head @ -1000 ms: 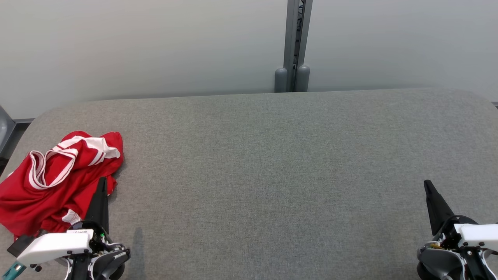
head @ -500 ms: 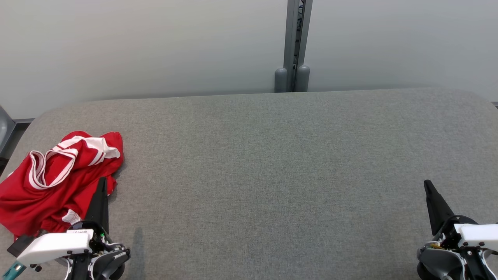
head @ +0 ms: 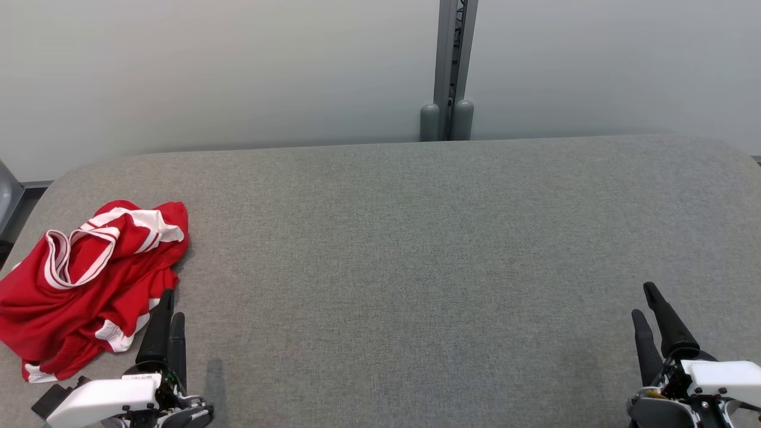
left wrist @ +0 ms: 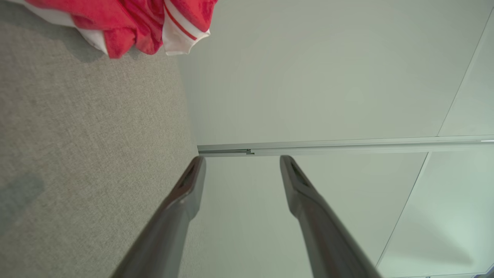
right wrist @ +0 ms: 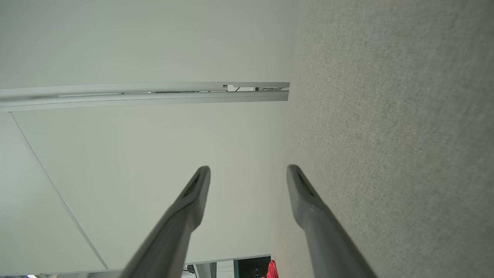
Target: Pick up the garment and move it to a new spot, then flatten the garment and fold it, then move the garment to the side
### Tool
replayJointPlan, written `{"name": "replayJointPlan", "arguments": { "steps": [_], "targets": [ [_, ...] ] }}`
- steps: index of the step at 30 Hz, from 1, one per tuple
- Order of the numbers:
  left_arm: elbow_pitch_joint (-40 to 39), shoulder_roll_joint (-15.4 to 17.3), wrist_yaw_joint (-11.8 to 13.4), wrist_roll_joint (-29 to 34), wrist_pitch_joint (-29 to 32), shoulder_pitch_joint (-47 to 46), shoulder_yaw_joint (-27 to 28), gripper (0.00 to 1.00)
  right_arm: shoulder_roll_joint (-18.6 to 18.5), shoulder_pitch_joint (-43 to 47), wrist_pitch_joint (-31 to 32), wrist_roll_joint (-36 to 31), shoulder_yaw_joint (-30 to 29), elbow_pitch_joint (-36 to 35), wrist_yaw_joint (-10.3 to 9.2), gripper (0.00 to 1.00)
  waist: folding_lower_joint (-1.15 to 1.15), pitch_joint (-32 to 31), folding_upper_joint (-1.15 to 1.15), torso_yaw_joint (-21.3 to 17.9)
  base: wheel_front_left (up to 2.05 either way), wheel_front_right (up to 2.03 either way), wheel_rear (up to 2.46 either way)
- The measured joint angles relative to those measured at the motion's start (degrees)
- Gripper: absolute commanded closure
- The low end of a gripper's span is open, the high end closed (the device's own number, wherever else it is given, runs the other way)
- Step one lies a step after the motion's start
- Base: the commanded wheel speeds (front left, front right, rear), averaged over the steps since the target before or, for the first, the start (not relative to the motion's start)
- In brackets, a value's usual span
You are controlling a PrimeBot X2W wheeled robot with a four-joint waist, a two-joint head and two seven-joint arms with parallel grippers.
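Observation:
The garment (head: 83,279) is a red shirt with white trim, lying crumpled at the left end of the grey fabric surface (head: 404,249). An edge of the garment (left wrist: 127,23) also fills the top left corner of the left wrist view. My left gripper (head: 171,304) hovers just right of the garment's near edge, open, with nothing between its fingers (left wrist: 189,185). Far across the surface, at the lower right, my right gripper (head: 645,300) is open too and holds nothing; its fingers (right wrist: 305,193) stand wide apart in the right wrist view.
A pale wall runs behind the surface, with a grey metal post (head: 452,71) at its middle. The surface has rounded far corners and drops off at the left edge near a dark object (head: 6,199).
Both grippers have gone from shut to open, and both arms have drawn back a little toward the bottom of the head view. The garment lies as before.

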Motion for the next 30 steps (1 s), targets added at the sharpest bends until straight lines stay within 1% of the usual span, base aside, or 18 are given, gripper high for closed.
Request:
{"name": "replayJointPlan", "arguments": {
  "steps": [7, 14, 18, 25, 30],
  "targets": [
    [-1.01, 0.02, 0.2, 1.36, -1.86, -0.29, -1.15, 0.0, -0.1, 0.42, -1.96, -1.13, 1.1, -2.38, 0.0, 0.0, 0.0, 0.03, 0.0, 0.04, 0.0, 0.0, 0.0],
    [-2.78, 0.1, 0.65, 4.99, -3.65, -0.82, -2.03, 0.0, -0.59, 0.58, -3.89, -4.22, 2.48, -4.33, 0.0, 0.0, 0.0, 0.07, 0.0, 0.08, 0.0, 0.0, 0.0],
    [-3.88, 0.2, 0.8, 9.34, -4.64, -0.84, -2.45, 0.0, -0.7, 0.58, -4.72, -6.81, 3.1, -5.64, 0.0, 0.0, 0.0, 0.08, 0.0, 0.11, 0.0, 0.0, 0.0],
    [-5.35, 0.26, 2.43, 16.8, -6.08, -0.85, -3.66, 0.0, -0.77, 0.59, -6.39, -12.37, 3.6, -8.01, 0.01, 0.0, 0.0, 0.2, 0.0, 0.2, 0.0, 0.0, 0.0],
    [-6.12, 0.33, 3.66, 22.6, -7.17, -0.94, -4.69, 0.0, -1.14, 0.64, -7.49, -17.81, 4.03, -8.91, 0.01, 0.0, 0.0, 0.24, 0.0, 0.24, 0.0, 0.0, 0.0]
  ]
}}
